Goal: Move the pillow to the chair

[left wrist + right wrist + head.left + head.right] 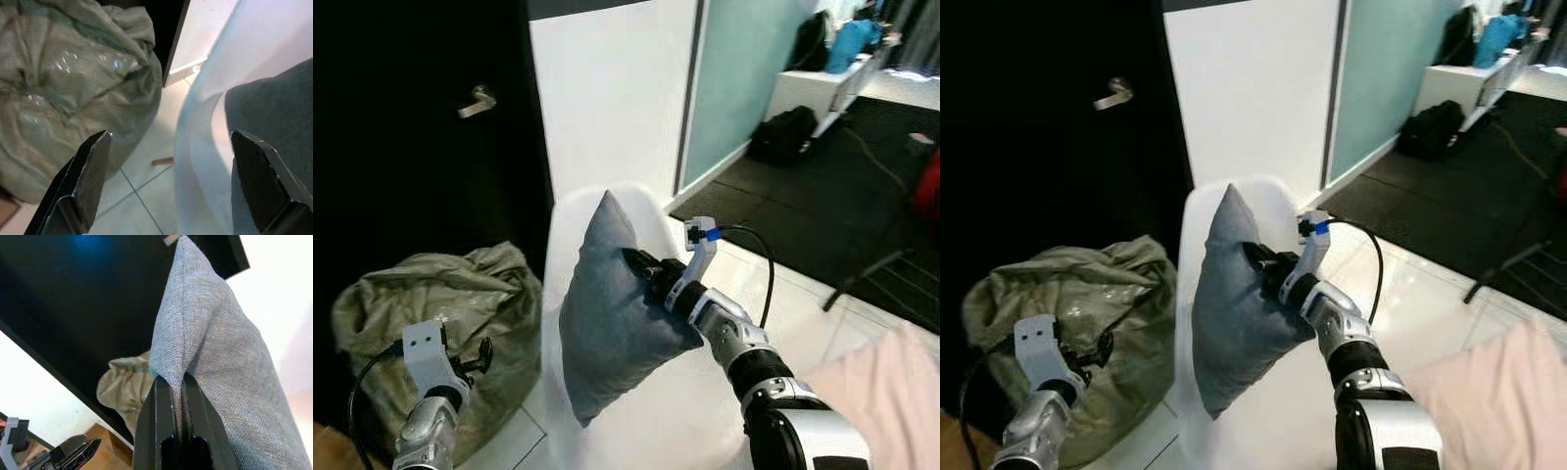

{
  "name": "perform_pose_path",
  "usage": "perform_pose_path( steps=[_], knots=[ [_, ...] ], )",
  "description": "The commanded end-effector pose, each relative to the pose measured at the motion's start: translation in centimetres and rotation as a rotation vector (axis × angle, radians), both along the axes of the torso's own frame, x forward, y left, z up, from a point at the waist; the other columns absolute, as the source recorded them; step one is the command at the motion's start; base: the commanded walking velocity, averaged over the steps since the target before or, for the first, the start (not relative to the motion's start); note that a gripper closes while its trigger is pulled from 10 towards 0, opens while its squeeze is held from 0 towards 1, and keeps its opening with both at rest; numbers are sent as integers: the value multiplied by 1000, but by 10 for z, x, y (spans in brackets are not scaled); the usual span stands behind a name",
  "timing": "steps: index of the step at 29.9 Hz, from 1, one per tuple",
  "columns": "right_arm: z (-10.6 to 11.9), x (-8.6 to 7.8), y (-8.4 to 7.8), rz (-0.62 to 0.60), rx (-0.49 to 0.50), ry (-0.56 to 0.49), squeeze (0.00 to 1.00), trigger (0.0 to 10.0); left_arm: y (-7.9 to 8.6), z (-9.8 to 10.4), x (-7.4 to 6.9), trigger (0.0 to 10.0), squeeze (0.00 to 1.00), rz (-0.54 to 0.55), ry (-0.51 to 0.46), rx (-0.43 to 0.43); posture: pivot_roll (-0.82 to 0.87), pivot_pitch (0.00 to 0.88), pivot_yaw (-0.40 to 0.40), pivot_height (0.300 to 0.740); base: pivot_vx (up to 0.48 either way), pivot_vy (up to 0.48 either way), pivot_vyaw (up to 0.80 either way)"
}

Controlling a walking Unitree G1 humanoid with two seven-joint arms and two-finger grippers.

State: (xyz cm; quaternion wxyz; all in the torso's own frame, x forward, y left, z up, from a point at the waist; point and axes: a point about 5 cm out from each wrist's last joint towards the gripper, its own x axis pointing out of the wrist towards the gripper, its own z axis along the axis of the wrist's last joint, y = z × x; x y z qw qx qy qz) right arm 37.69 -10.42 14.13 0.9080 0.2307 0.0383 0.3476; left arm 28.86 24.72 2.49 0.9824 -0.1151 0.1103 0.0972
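A grey pillow (612, 313) hangs on edge over the seat of a white chair (651, 416), one corner pointing up against the chair's curved backrest, as the right gripper (641, 264) pinches a fold of its fabric. In the right wrist view the two black fingers (161, 431) sit pressed together on the fold, with the woven grey cloth rising above them against the black door (421, 166).

The left gripper (475, 360) hangs low just beside the chair's outer edge, its fingers (90, 171) spread wide and holding nothing; between them in the left wrist view lie the pale tiled floor (146, 191) and the white rim of the chair, with the pillow's grey edge near one fingertip.

An olive-green sack (450, 323), crumpled and bulging, sits on the floor against the door beside the chair; what it contains cannot be seen. A metal handle (478, 101) shows on the door. A black bag (783, 132) rests on dark matting further back, and a pale pink cushion (886, 392) lies near the right arm
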Motion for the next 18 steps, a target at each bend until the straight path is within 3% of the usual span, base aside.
perform_pose_path(
  steps=[1,14,18],
  knots=[
    [11,5,-1,-14,8,-31,0,10000,0,-8,-5,10000,0,7,39,-11,-30,68,10,740,0,0,0],
    [-3,1,6,22,-67,60,0,10000,3,-7,-5,10000,0,29,51,-3,-31,60,7,740,0,0,0],
    [-8,-1,9,37,-32,94,0,10000,2,-7,-5,10000,0,27,47,-4,-30,56,7,725,0,0,0]
  ],
)
